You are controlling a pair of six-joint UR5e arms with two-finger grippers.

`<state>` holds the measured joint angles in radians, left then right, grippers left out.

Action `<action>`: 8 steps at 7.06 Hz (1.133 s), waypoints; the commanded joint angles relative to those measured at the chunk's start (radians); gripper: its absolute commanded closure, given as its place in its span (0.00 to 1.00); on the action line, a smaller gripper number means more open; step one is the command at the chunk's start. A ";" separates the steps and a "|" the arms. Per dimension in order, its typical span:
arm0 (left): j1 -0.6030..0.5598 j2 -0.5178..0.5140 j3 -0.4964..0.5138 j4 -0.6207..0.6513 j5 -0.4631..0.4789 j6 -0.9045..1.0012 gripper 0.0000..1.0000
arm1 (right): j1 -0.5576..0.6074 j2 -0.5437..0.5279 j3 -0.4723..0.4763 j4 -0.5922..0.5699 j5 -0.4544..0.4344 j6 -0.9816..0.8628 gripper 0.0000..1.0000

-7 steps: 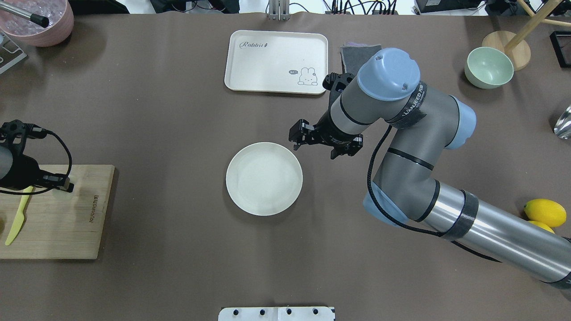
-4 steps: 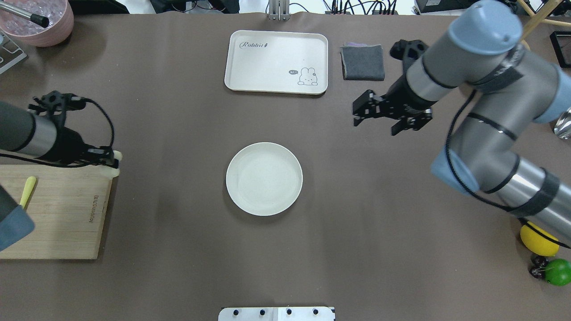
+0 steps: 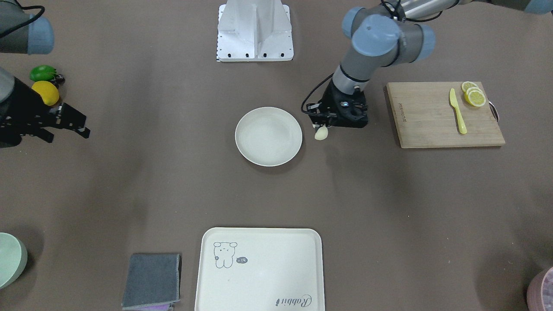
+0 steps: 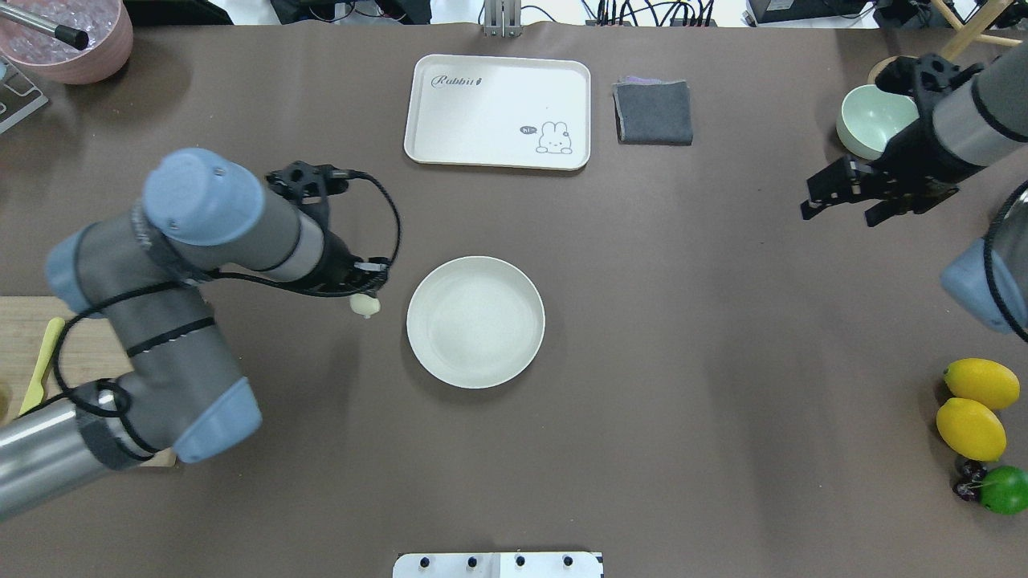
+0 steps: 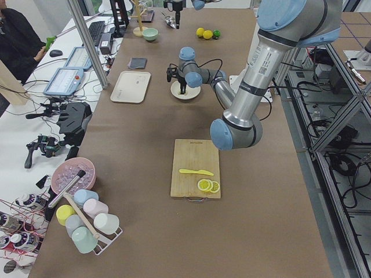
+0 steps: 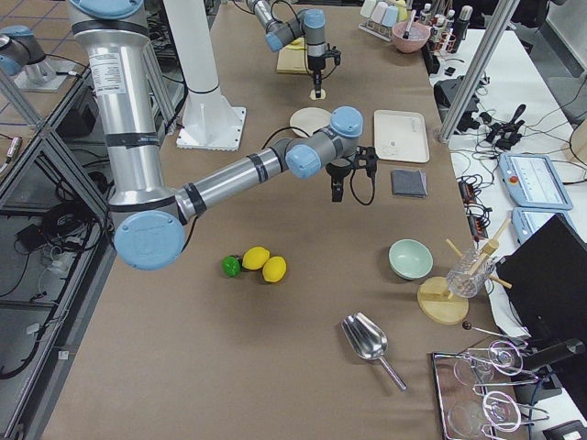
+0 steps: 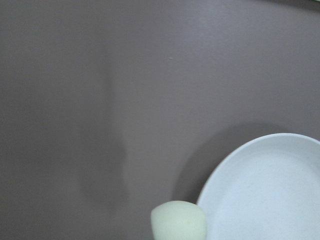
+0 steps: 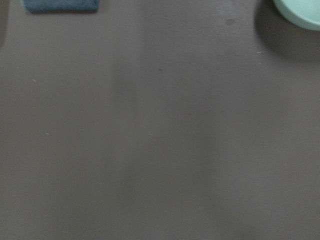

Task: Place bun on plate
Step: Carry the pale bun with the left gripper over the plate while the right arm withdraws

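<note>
The left hand (image 4: 367,294) grips the bun (image 4: 365,305) just short of the plate (image 4: 475,353) — let go here, I judge, and it clips the rim or drops to the worktop (image 4: 642,401) and rolls off.

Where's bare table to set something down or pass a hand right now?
Widest bare stretch: between the plate and the lemons. Also bare: the strip between plate and tray, and the plate's own inside. Crowded: the plate's left side, where the left gripper holds the bun just off the rim.
</note>
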<state>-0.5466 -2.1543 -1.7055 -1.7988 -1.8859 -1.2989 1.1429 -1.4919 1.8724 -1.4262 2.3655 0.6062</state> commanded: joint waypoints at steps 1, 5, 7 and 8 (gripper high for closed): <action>0.087 -0.164 0.158 0.000 0.126 -0.078 1.00 | 0.096 -0.118 0.001 0.000 0.008 -0.198 0.01; 0.100 -0.165 0.230 -0.054 0.142 -0.075 0.86 | 0.098 -0.130 0.002 0.001 0.008 -0.198 0.01; 0.100 -0.156 0.227 -0.053 0.142 -0.072 0.55 | 0.097 -0.130 0.004 0.001 0.008 -0.198 0.01; 0.099 -0.156 0.225 -0.053 0.140 -0.071 0.39 | 0.097 -0.128 0.004 0.001 0.009 -0.198 0.01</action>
<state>-0.4468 -2.3119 -1.4785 -1.8519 -1.7445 -1.3717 1.2397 -1.6212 1.8756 -1.4251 2.3734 0.4081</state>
